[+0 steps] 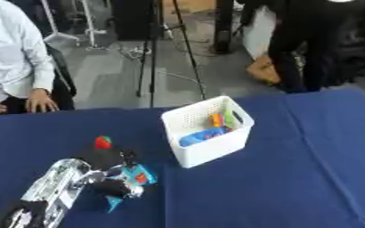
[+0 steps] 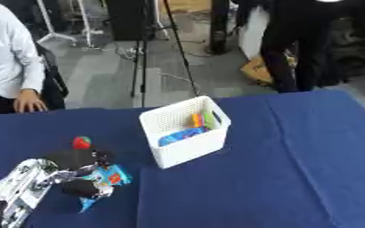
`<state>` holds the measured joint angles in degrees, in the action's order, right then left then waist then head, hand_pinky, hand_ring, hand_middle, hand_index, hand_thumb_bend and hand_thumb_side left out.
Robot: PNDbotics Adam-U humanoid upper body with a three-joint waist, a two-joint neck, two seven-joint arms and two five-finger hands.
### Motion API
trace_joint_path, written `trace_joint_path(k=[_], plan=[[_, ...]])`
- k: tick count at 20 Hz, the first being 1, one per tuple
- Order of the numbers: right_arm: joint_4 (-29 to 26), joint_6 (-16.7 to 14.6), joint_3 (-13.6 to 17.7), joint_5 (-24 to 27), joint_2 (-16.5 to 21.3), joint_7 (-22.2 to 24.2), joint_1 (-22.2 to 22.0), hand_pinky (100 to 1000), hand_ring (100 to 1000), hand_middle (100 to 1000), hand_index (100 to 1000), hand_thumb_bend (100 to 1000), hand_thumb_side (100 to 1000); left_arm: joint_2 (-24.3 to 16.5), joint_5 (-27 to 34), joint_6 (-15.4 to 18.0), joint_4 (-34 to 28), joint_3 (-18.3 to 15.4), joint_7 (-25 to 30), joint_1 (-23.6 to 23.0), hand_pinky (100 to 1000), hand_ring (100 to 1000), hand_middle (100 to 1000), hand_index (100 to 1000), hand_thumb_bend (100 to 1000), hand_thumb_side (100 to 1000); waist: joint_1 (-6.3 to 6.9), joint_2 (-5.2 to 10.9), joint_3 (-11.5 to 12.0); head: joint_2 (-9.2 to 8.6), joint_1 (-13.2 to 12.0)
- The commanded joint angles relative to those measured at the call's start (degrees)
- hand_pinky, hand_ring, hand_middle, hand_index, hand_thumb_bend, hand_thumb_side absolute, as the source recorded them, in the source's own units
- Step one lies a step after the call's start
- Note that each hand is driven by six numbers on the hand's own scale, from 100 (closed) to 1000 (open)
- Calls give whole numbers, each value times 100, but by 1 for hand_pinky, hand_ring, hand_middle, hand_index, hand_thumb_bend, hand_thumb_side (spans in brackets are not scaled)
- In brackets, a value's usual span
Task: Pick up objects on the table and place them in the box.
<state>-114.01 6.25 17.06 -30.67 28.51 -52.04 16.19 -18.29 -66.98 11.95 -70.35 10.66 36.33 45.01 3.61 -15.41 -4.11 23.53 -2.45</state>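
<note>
Left hand (image 1: 111,178) open over a small blue packet (image 1: 141,174), right hand nowhere in view.
I'd lift clear before swinging over the white perforated plastic box (image 1: 209,149).

Background beyond the blue tabletop (image 1: 294,169).
A tripod stand (image 1: 153,53) is seen on the grey floor (image 1: 107,75); a brown bag (image 1: 263,71) is set on the floor farther right.

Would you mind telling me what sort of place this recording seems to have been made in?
Probably a lab or studio workspace, not a home. A table under a blue cloth serves as the workbench, black tripod stands rise from a bare grey floor behind it, and people wait at the far edge.
</note>
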Motion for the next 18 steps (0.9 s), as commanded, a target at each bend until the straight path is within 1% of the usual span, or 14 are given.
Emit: trace_joint_path(k=[1,6,13,14,17,18], plan=[[-58,1,32,26,101,7,77,836,832,648,729,100,783,-33,-65,15,-20,-83,-46,135,1000,1000,1000,1000,573,1000,-38,86,5,18,-31],[-58,-3,36,26,99,7,83,836,832,648,727,100,782,-11,-126,44,3,-83,-71,144,1000,1000,1000,1000,588,1000,-47,78,-11,-4,-43],[-58,-7,45,28,98,7,84,836,831,646,726,100,780,3,-238,52,83,-84,-7,160,1000,1000,1000,1000,583,997,-52,76,-20,-22,-46],[-58,-7,46,29,98,7,86,836,831,646,725,100,780,7,-245,55,94,-83,13,156,1000,1000,1000,1000,562,960,-54,73,-22,-28,-48],[-58,-9,51,31,95,7,90,836,831,645,725,100,779,21,-255,53,121,-88,87,154,1000,1000,1000,1000,554,953,-61,66,-28,-33,-54],[-58,-10,53,32,93,7,91,836,831,644,724,100,777,25,-254,50,126,-88,111,155,1000,1000,1000,1000,538,933,-62,63,-30,-36,-56]])
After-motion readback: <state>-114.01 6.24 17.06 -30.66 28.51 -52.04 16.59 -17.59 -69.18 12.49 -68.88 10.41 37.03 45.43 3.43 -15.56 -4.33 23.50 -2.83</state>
